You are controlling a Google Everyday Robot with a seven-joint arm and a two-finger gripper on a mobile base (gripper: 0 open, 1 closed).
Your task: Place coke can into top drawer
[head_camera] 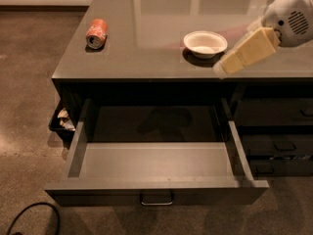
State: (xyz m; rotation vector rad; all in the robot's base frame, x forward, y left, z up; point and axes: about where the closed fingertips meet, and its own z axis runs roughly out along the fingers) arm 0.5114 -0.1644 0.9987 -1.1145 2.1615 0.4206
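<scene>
The coke can lies on its side near the far left corner of the grey counter, its silver end facing the front. The top drawer is pulled wide open below the counter's front edge; its grey floor is bare and a curved metal handle sits on its front. My gripper hangs at the right above the counter's front edge, just right of the white bowl and far from the can. Its tan finger points down-left.
A round white bowl stands on the counter right of centre. Narrower dark stacked drawers sit at the right, shut. A small bin with crumpled trash stands at the left of the cabinet. A black cable lies on the floor at bottom left.
</scene>
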